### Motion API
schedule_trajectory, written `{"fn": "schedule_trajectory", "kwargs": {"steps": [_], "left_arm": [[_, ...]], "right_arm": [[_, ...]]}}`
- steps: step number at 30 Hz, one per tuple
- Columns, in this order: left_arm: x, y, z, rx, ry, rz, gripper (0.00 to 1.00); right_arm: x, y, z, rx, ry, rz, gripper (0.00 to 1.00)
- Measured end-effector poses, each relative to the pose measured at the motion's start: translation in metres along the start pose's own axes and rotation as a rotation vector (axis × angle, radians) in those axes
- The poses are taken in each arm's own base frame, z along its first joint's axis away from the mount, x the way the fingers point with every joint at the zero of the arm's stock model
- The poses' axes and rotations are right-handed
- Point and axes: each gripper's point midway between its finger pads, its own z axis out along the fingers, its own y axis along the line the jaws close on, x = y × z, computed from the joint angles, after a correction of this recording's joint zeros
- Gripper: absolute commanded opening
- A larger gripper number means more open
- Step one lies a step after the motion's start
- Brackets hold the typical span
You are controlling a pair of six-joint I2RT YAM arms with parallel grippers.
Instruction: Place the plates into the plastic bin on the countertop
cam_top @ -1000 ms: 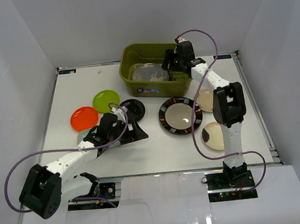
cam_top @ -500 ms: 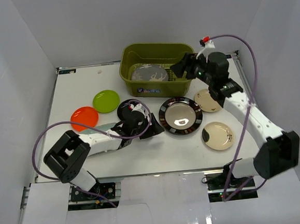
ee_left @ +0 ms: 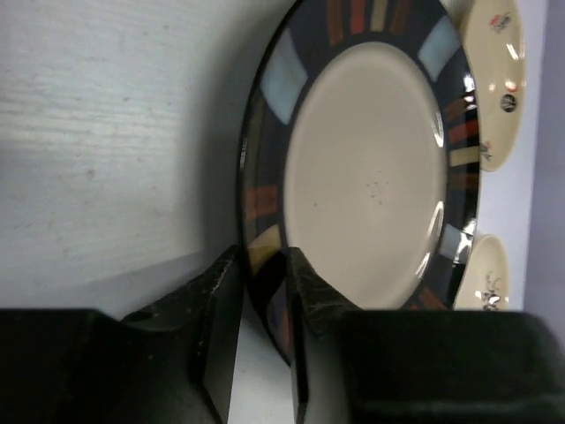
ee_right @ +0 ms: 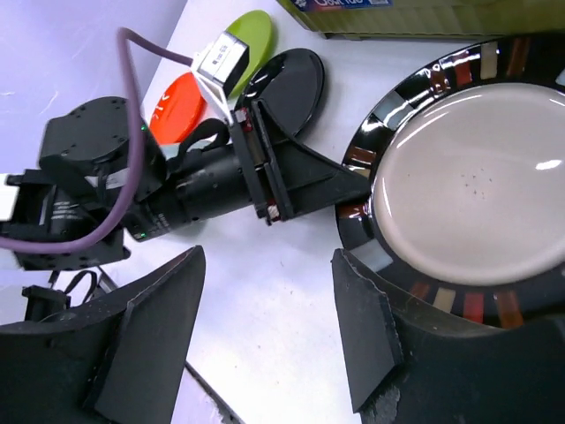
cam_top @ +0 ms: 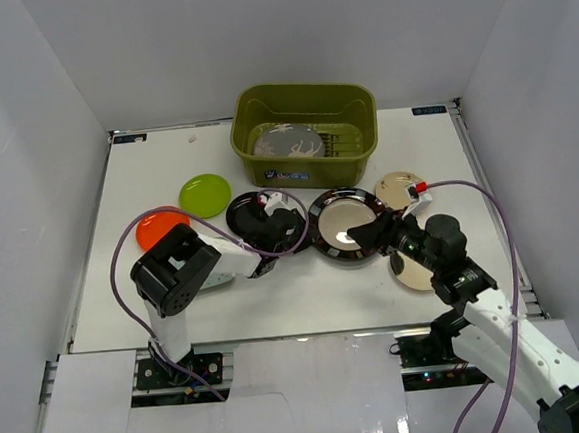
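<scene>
Pinching the left rim of the large plate [cam_top: 342, 220], the left gripper [cam_top: 301, 232] has its jaws pressed on either side of the dark striped edge. The plate lies flat on the counter [cam_top: 165, 166], just in front of the bin [cam_top: 304, 171]. The right gripper [cam_top: 371, 237] hovers a bit further out from the bin, over the plate's near-right edge, fingers spread wide, holding nothing. The left arm has contact, and the bin sits straight beyond the plate, so the lift likely goes up and over the front wall. The plate is round with no long axis, glossy, with a cream centre and coloured blocks on a dark rim. A deer plate [cam_top: 289, 141] is inside the bin.
</scene>
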Motion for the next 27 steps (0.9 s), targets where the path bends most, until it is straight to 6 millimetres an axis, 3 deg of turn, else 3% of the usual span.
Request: {"fn": "schedule_trajectory", "kwargs": {"steps": [2,4,5,7,9,20,23,27], "left_arm": [[-0.001,0.001,0.004,0.001,-0.014,-0.018,0.1],[-0.008,-0.007,0.005,0.026,-0.04,-0.07,0.0],[-0.014,-0.016,0.004,0.055,-0.058,-0.092,0.0],[-0.025,-0.03,-0.005,0.099,-0.091,-0.091,0.0],[-0.023,-0.023,-0.016,0.084,-0.098,-0.082,0.0],[-0.02,0.025,-0.143,0.065,-0.111,-0.016,0.0],[-0.022,0.025,-0.166,0.099,-0.115,-0.014,0.0],[-0.025,0.014,-0.187,0.173,-0.112,-0.022,0.0]], "right_arm": [[0.0,0.003,-0.008,-0.009,-0.02,0.006,0.65],[-0.003,0.007,-0.014,-0.019,-0.037,0.008,0.68],[-0.003,0.008,-0.017,-0.021,-0.041,0.008,0.71],[-0.004,0.009,-0.021,-0.02,-0.046,0.006,0.86],[0.0,0.006,-0.023,-0.009,-0.034,0.004,0.98],[0.033,-0.021,-0.023,0.084,0.1,-0.018,0.9],[0.047,-0.025,-0.019,0.078,0.158,-0.012,0.9],[0.082,-0.032,-0.013,0.047,0.296,0.028,0.9]]}}
